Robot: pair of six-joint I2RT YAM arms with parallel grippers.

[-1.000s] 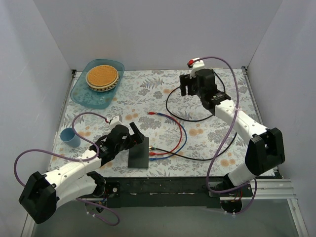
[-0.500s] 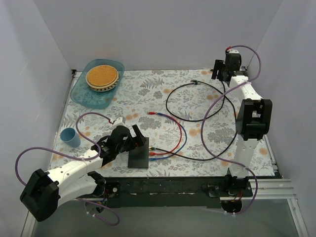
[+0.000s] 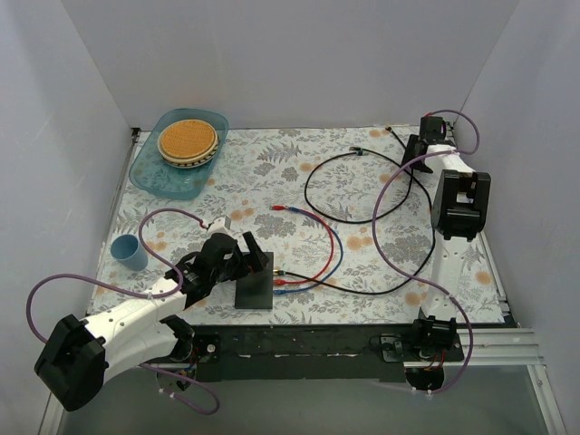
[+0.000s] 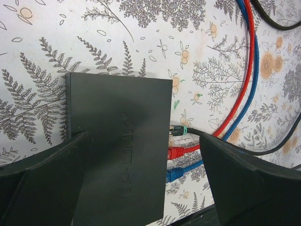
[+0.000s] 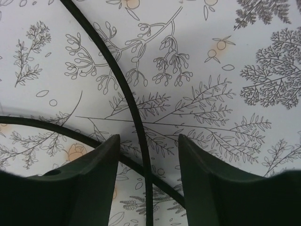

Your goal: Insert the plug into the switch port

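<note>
The switch [image 3: 255, 283] is a flat black box near the front edge, filling the left wrist view [image 4: 117, 150]. Along its right side sit three plugs: a black one with a green ring [image 4: 178, 131], a red one [image 4: 175, 152] and a blue one [image 4: 174, 174], all touching that side. My left gripper [image 3: 249, 260] is open above the switch, one finger at each side [image 4: 146, 183]. My right gripper [image 3: 412, 154] is open and low at the back right [image 5: 148, 141]. The black cable [image 5: 136, 122] runs between its fingers untouched.
The black cable loops across the mat [image 3: 313, 195], with a free end at the back [image 3: 356, 151]. Red and blue cables [image 3: 331, 249] curve to free ends [image 3: 276, 209]. A blue tray with a plate [image 3: 181, 149] is at the back left, and a blue cup [image 3: 129, 252] at the left.
My right arm has swung from the middle back to a folded pose at the back right corner. The black cable's loop has stayed where it was. My left arm has barely moved.
</note>
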